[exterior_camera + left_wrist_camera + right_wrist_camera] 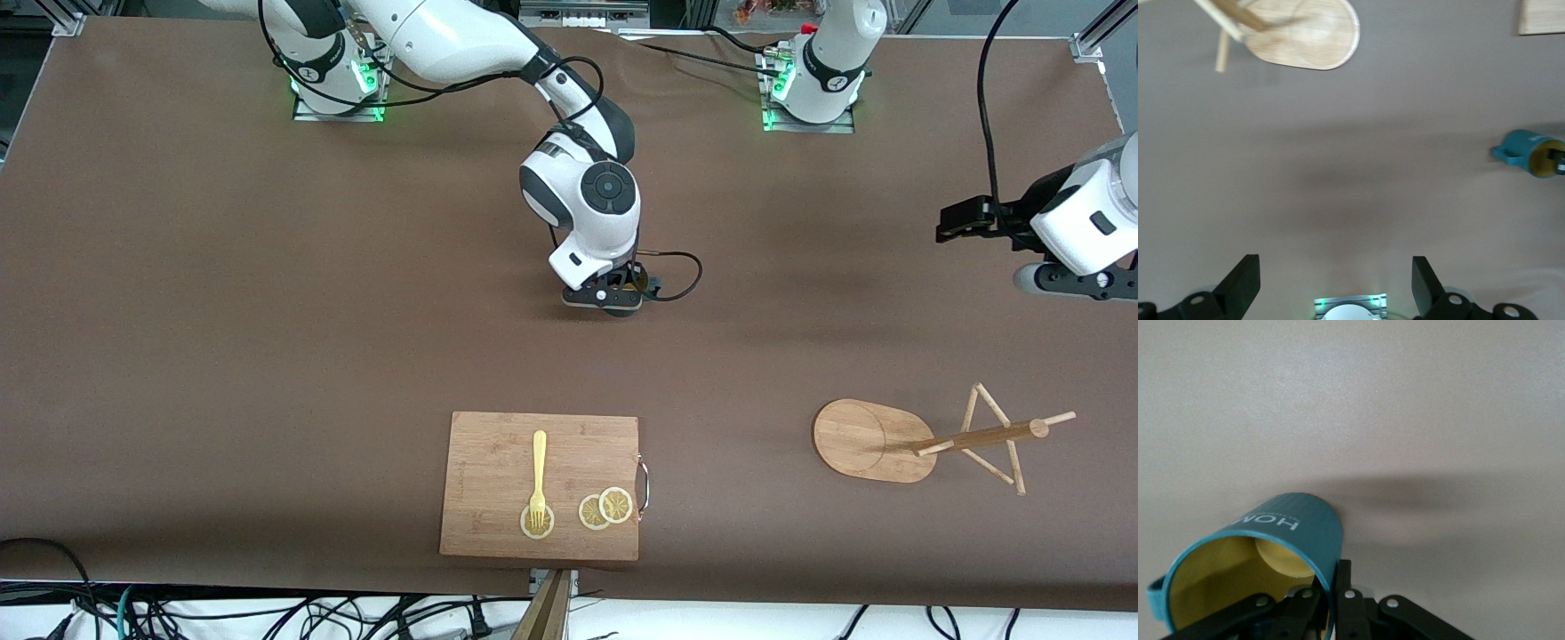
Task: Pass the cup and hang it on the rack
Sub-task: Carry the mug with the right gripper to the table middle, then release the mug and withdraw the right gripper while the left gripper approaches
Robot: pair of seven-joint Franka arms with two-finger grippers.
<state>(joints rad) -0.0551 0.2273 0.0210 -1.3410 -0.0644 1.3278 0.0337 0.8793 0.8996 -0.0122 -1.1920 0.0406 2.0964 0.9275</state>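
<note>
Two arms in my feed. My right gripper (613, 298) is down over the middle of the table, and it has the cup (1265, 567) by the rim: in the right wrist view one finger is inside the yellow interior and the other (1343, 583) presses the ribbed teal outer wall, jaws slightly open around that wall. The cup is upright, mouth toward the wrist camera, white lettering on its side. From the left wrist view I catch the cup's handle (1501, 153) sticking out sideways, away from the gripper. Whether the cup touches the table I can't tell.

My left gripper (965, 220) hangs over the left arm's end of the table, fingers (1243, 280) spread wide, holding nothing.

I see the rack (925, 440) nearer the front camera, toward the left arm's end, post leaning in the front view. I see the cutting board (498, 444) at the near edge with a yellow fork (538, 476) and lemon slices (605, 508) on it.
</note>
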